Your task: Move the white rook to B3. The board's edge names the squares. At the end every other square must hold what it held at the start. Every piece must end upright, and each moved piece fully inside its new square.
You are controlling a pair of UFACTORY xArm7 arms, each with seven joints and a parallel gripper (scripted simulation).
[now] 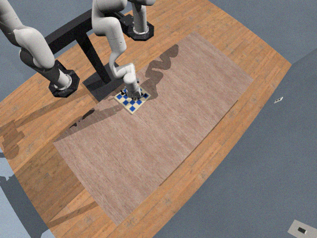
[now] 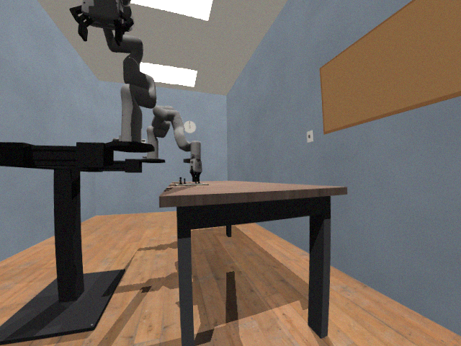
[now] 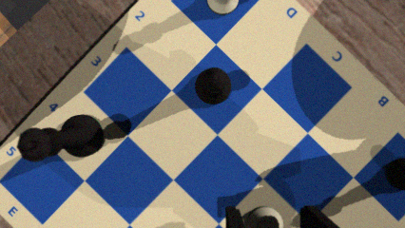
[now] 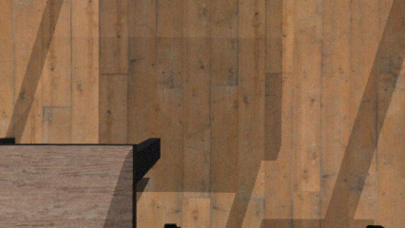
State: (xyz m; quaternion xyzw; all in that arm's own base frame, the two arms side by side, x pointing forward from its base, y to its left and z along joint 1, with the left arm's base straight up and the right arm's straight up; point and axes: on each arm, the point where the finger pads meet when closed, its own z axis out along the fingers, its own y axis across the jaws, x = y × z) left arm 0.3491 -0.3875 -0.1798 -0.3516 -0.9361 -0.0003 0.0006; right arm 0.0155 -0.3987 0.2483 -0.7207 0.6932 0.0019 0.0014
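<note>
The white rook shows at the bottom edge of the left wrist view, over B3 of the blue-and-cream board. It looks upright; its lower part is mostly hidden. My left gripper is partly open, low over the board, with one finger on each side of the rook and a gap showing at its right. I cannot see whether the rook's base is fully inside the square. My right gripper is open and empty, high up and away from the board.
A black piece stands on D2, a tall black piece on E4 and a white piece on E1. Another black piece stands on A1 at the right. The board lies near one long edge of the table.
</note>
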